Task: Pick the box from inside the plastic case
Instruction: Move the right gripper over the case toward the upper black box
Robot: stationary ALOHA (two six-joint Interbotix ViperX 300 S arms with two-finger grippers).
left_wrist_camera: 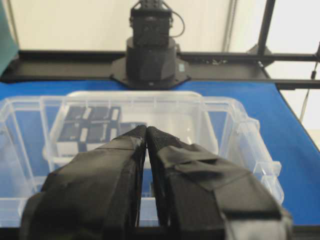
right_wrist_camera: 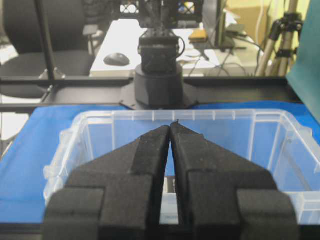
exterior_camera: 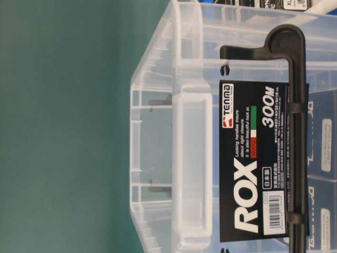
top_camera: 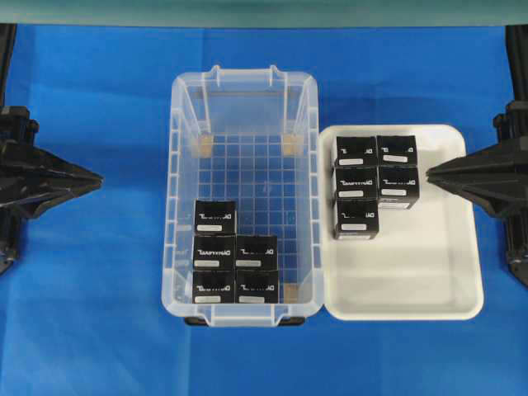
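Note:
The clear plastic case [top_camera: 176,165] stands in the middle of the blue mat. Several black boxes [top_camera: 214,218] with white labels sit packed in its near left corner. My left gripper [top_camera: 99,176] hovers slightly open on the left of the case, apart from it, tips pointing at its wall. My right gripper [top_camera: 429,172] hovers slightly open at the right, beside the white tray. In the left wrist view the fingertips [left_wrist_camera: 147,129] nearly meet in front of the case [left_wrist_camera: 240,125]. In the right wrist view the gripper [right_wrist_camera: 170,125] is slightly open before the case [right_wrist_camera: 280,130]. Neither holds anything.
A shallow white tray [top_camera: 412,272] lies right of the case with several more black boxes [top_camera: 375,169] in its far left part. The table-level view shows the case wall [exterior_camera: 174,79] close up, with a black ROX label [exterior_camera: 253,174] and a black latch [exterior_camera: 295,105].

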